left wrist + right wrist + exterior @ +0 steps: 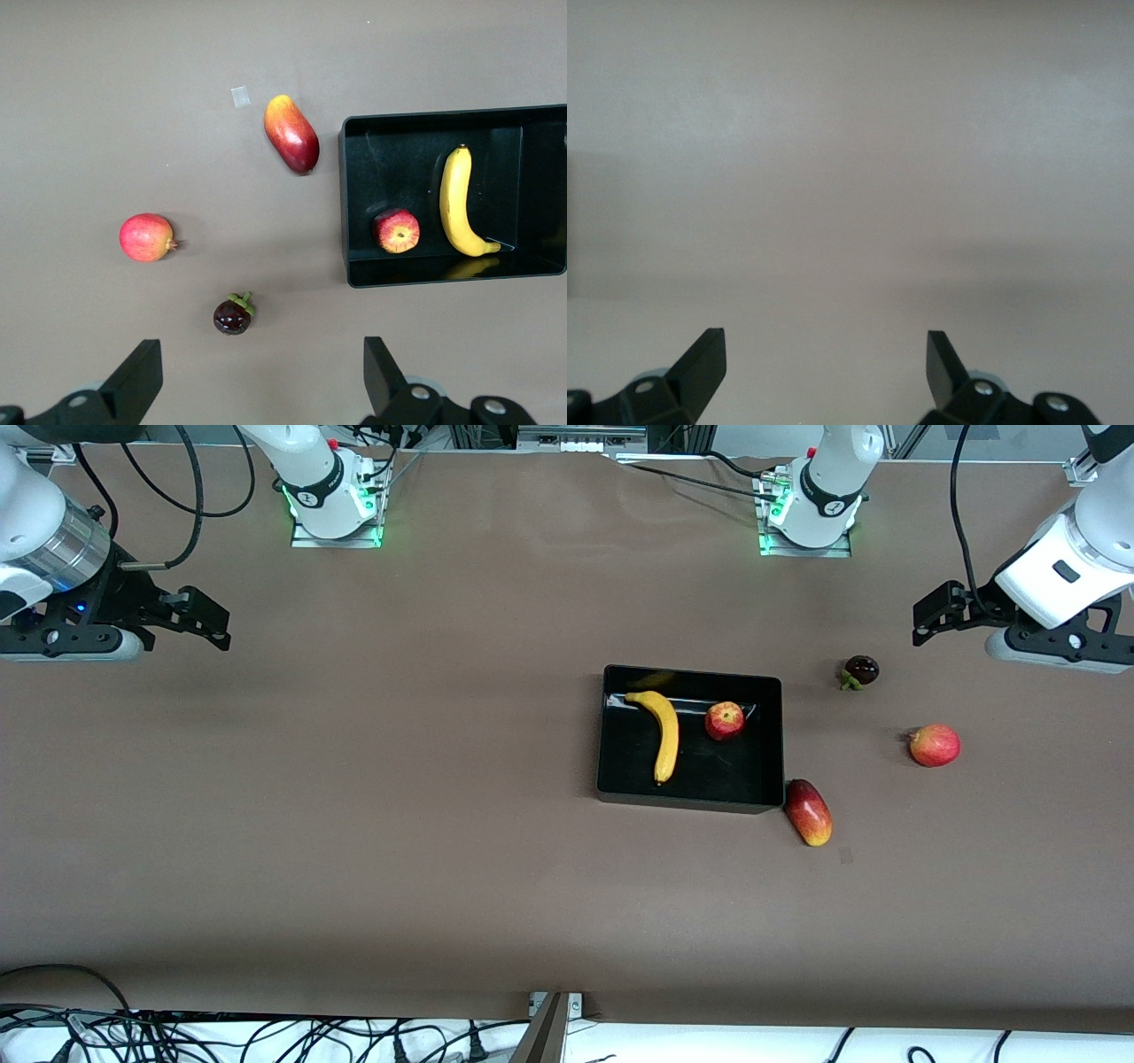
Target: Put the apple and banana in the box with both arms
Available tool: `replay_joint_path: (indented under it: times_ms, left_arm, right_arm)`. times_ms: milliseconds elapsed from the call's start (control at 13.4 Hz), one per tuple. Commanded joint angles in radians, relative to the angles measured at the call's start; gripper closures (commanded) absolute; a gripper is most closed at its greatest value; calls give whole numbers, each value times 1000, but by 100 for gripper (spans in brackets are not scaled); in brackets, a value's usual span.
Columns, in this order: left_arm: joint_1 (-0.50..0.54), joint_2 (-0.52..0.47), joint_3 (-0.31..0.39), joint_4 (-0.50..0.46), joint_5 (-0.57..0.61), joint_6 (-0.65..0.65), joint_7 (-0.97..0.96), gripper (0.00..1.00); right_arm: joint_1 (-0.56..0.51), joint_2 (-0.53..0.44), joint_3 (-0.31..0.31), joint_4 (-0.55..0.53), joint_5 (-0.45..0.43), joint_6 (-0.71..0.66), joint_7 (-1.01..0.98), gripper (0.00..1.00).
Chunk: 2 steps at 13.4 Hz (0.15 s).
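The black box (687,798) sits on the brown table toward the left arm's end. The yellow banana (663,732) and the small red apple (725,720) lie inside it, side by side and apart. The left wrist view also shows the box (532,168), the banana (458,208) and the apple (396,231). My left gripper (928,615) is open and empty, raised over the table at the left arm's end, near a dark purple fruit; its fingers frame bare table (263,363). My right gripper (211,618) is open and empty over bare table at the right arm's end (826,354).
A dark purple fruit with a green cap (860,670) (233,314), a red-orange round fruit with a nub (935,745) (146,237) and an oblong red-and-yellow fruit (808,811) (291,134) lie on the table outside the box, the oblong one near its corner.
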Motion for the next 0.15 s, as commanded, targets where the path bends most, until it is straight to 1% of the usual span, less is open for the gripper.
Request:
replay_joint_path:
  times_ms: [0, 75]
  left_arm:
    - [-18, -15, 17, -4, 26, -5, 10, 0]
    - [-16, -15, 18, -12, 26, -7, 11, 0]
  right_arm:
    - [-9, 4, 8, 17, -12, -13, 0, 0]
    - [-9, 4, 6, 17, -12, -12, 0, 0]
